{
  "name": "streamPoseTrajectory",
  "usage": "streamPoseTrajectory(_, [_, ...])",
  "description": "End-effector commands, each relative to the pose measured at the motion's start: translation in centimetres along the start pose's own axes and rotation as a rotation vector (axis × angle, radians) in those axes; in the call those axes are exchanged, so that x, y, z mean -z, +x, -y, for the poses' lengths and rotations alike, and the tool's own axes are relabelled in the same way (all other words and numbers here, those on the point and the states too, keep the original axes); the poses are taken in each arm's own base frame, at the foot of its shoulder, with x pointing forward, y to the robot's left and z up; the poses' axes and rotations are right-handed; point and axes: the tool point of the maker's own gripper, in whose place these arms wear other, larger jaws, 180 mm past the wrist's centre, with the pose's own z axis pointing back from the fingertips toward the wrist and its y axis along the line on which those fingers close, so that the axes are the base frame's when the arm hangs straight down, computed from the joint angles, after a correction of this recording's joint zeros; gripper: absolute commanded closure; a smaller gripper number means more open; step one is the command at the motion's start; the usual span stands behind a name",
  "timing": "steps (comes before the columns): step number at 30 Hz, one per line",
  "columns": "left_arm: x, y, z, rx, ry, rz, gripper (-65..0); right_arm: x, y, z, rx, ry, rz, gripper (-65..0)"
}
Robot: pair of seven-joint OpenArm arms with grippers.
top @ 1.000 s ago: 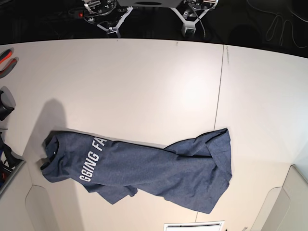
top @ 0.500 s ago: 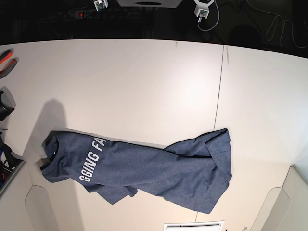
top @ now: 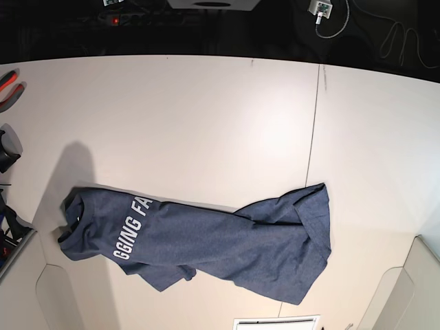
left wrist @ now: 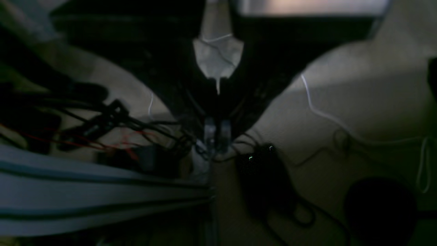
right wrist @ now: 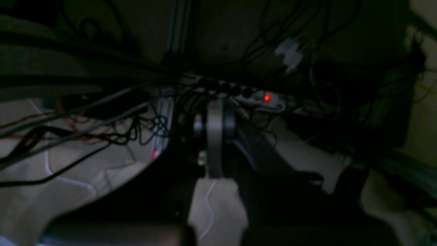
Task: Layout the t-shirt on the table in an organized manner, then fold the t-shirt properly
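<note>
The navy t-shirt (top: 206,240) lies bunched in a long diagonal strip on the near part of the off-white table (top: 206,117). Its white lettering faces up at the left end, and its right end is folded over itself. Both arms are drawn back beyond the table's far edge. Only small white parts of them show at the top of the base view, the left arm (top: 320,8) and the right arm (top: 110,2). The left gripper (left wrist: 216,136) and the right gripper (right wrist: 214,136) are both shut on nothing, over dark floor and cables.
Red-handled pliers (top: 8,86) and a dark object (top: 7,148) sit at the table's left edge. A thin seam (top: 313,151) crosses the tabletop. A white sheet (top: 275,323) pokes in at the near edge. A power strip with a red light (right wrist: 266,98) lies among the cables.
Both arms have drawn further back and outward, nearly leaving the top of the base view. The t-shirt has not moved.
</note>
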Motion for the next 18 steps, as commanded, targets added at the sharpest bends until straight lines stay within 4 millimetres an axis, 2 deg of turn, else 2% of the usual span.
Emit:
streamPoseTrajectory(1, [-1.1,0.0,0.2,0.005,-0.019,0.009,0.0,-1.1,0.1,-0.1,0.003,0.002,0.022,0.0])
streamPoseTrajectory(6, [-4.5,1.9,1.3,0.012,-0.122,0.049,0.0,-4.6,1.6,0.2,0.016,-0.016,0.078,0.0])
streamPoseTrajectory(10, [-7.5,4.4,2.9,0.029,-0.267,0.126,0.0,-7.0,3.5,1.6,0.018,-0.055,0.133,0.0])
streamPoseTrajectory(14, [-9.5,7.8,1.0,0.023,-0.227,0.228,0.0,-9.1,6.2,3.7,0.018,-0.113,0.205,0.0])
streamPoseTrajectory(18, [-10.9,10.9,-1.4,-0.003,-0.168,0.329,0.0,-10.3,9.9,5.7,0.015,-0.166,0.302,0.0])
